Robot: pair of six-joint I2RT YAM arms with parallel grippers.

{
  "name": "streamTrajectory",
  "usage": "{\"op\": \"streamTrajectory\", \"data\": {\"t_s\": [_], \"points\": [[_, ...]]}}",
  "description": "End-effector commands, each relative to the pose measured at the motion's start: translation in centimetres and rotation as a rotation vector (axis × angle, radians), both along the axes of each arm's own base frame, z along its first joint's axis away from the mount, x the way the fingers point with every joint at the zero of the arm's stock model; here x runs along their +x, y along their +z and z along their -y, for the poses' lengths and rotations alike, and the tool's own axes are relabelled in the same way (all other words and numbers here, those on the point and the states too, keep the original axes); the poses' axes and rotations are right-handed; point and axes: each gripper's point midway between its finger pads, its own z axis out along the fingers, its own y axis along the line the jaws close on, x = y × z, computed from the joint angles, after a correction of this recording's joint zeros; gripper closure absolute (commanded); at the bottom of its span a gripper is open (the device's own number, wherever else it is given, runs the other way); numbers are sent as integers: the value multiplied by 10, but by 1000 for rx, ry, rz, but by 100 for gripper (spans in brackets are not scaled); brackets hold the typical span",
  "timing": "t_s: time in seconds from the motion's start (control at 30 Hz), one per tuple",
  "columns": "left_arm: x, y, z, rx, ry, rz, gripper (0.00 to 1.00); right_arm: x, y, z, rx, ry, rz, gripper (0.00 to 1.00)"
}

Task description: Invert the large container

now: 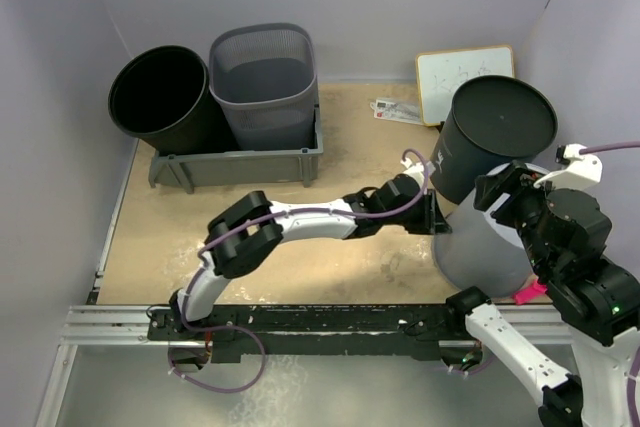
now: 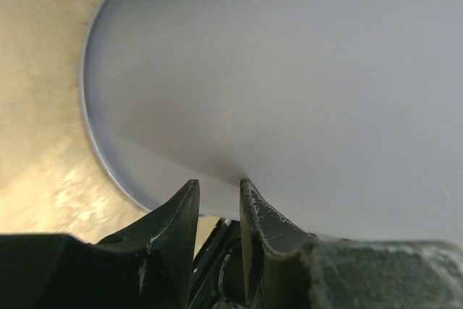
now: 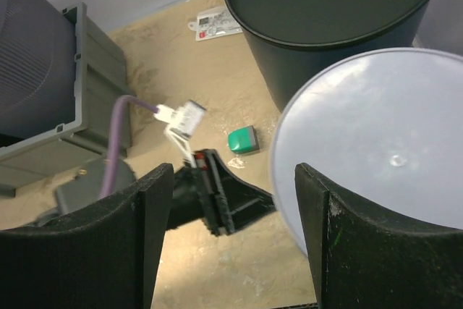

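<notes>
I am working at what I judge to be the close of the flip. The large grey container [image 1: 482,252] is standing at about 4 o'clock on the worktop [image 1: 300,267], showing me its flat base with a small moulding dimple facing up, while its flanged rim is lying down against the sandy surface. At its 12 o'clock, touching it or just beside it, a black container [image 1: 497,122] is also standing base-up. I am resting my left pincer [image 2: 217,195] with its tips against the grey wall, low down on the 9 o'clock side. Its two fingers are drawn almost together with only a slim gap, and I am seeing nothing caught between them. I am holding my right pincer [image 3: 233,175] above the container's 9 o'clock edge, fingers spread wide and carrying nothing. I cannot tell whether the rim is sitting flat all the way round, since my right arm is hiding part of it in the overhead view. So I am reading the turning itself as done and the step in hand as steadying and letting go. The next move, I think, is calling for a gentle retreat: drawing the left pincer straight back toward 9 o'clock without dragging the wall, and lifting the right one clear without knocking the black container.
</notes>
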Motion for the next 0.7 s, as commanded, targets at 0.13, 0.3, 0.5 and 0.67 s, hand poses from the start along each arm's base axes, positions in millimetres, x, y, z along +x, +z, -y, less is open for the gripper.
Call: {"op": "streamTrajectory", "data": {"t_s": [0.13, 0.3, 0.5, 0.67], "points": [[15, 21, 27, 19, -44, 101, 70, -7, 21, 7, 43, -33, 67, 30], [57, 57, -40, 112, 82, 217, 68, -8, 22, 8, 53, -39, 82, 30], [77, 129, -154, 392, 271, 451, 57, 3, 22, 3, 48, -31, 97, 30], [118, 194, -254, 541, 499, 565, 54, 15, 21, -5, 54, -11, 113, 30]]}}
